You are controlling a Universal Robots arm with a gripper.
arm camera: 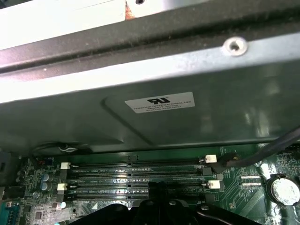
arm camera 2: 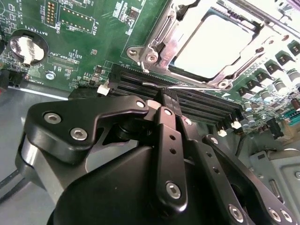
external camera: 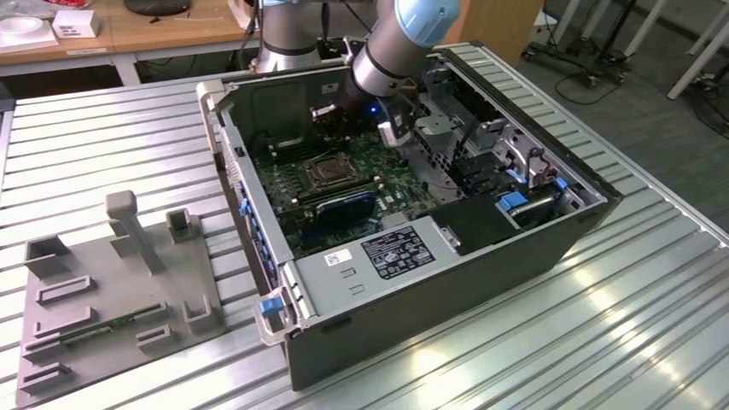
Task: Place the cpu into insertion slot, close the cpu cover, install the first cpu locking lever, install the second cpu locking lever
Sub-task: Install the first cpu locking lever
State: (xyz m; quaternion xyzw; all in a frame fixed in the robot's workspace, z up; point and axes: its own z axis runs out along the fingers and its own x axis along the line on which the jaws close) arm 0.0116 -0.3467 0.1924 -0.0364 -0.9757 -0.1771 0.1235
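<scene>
In the second wrist view the pale cpu [arm camera 2: 218, 44] lies flat in the insertion slot. The silvery cpu cover [arm camera 2: 157, 44] is down around it, with the chip showing through its cut-out. A thin metal locking lever [arm camera 2: 197, 87] runs along the socket's edge beside the memory slots; I cannot tell whether it is latched. My gripper [arm camera 2: 168, 97] is shut with nothing in it, its tips over the memory slots [arm camera 2: 136, 79] a short way from the socket. In the exterior view the gripper [external camera: 333, 130] hangs inside the case, above and behind the insertion slot [external camera: 324, 173].
The open computer case [external camera: 341, 265] lies on a slatted metal table [external camera: 592, 342]. Its metal wall [arm camera: 154, 70] stands close beyond the memory slots [arm camera: 136, 171]. A coin battery [arm camera 2: 26, 49] sits on the board. A grey fixture block [external camera: 114, 290] stands at the exterior view's left.
</scene>
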